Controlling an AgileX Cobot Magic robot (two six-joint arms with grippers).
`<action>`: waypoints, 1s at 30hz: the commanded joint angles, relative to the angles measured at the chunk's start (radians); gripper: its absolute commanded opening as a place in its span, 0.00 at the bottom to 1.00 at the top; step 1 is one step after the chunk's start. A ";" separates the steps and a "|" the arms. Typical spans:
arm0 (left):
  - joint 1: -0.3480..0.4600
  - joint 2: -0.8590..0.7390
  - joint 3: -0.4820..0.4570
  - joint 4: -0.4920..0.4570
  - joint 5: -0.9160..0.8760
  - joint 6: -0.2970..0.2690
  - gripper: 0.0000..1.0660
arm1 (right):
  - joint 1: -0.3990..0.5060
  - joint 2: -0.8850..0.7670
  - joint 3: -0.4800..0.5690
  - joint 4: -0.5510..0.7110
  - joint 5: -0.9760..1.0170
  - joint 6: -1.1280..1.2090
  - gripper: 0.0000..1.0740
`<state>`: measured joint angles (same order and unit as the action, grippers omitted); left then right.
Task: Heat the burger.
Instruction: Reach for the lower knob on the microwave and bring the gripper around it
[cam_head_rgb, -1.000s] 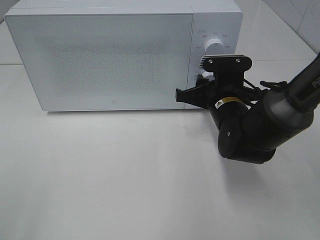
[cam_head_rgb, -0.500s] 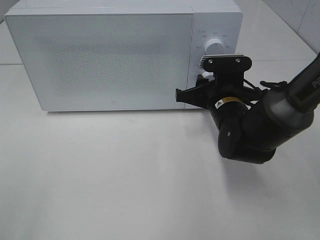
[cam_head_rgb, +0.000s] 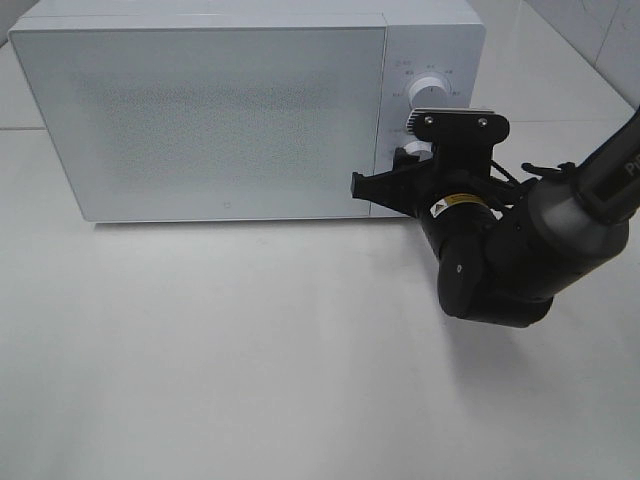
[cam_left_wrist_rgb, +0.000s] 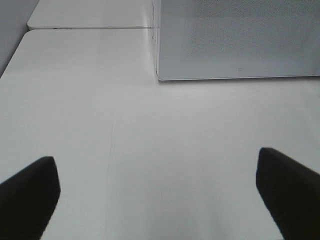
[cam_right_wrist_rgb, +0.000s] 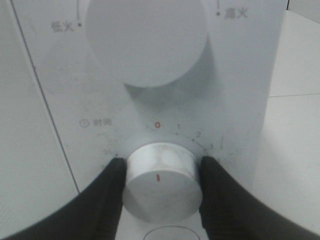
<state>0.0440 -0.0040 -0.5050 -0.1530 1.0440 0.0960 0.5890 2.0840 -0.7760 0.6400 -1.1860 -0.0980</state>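
Note:
The burger is hidden; no view shows it. The white microwave (cam_head_rgb: 200, 110) stands at the back of the table with its door closed. My right gripper (cam_head_rgb: 407, 158) reaches its control panel, and in the right wrist view the right gripper (cam_right_wrist_rgb: 162, 165) is shut on the lower timer knob (cam_right_wrist_rgb: 161, 182), one dark finger (cam_right_wrist_rgb: 107, 200) pressed on each side. The knob's red mark sits under the red zero. My left gripper (cam_left_wrist_rgb: 160, 195) hangs open over bare table, in front of the microwave's (cam_left_wrist_rgb: 235, 40) left corner.
A larger power knob (cam_head_rgb: 430, 88) sits above the timer knob on the panel (cam_right_wrist_rgb: 240, 75). The right arm's black wrist (cam_head_rgb: 500, 260) hangs over the table in front of the panel. White table top (cam_head_rgb: 250, 350) stretches before the microwave.
The right wrist has shifted very slightly to the right at the knob. The left gripper and the microwave door have not moved.

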 joint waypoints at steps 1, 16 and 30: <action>0.004 -0.022 0.003 -0.004 -0.007 -0.004 0.94 | -0.016 -0.001 -0.041 -0.185 -0.171 0.197 0.02; 0.004 -0.022 0.003 -0.004 -0.007 -0.004 0.94 | -0.016 -0.001 -0.041 -0.260 -0.175 0.837 0.02; 0.004 -0.022 0.003 -0.004 -0.007 -0.004 0.94 | -0.016 -0.001 -0.041 -0.165 -0.174 1.352 0.02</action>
<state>0.0440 -0.0040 -0.5050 -0.1530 1.0440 0.0960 0.5770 2.0900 -0.7580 0.5800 -1.2110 1.2060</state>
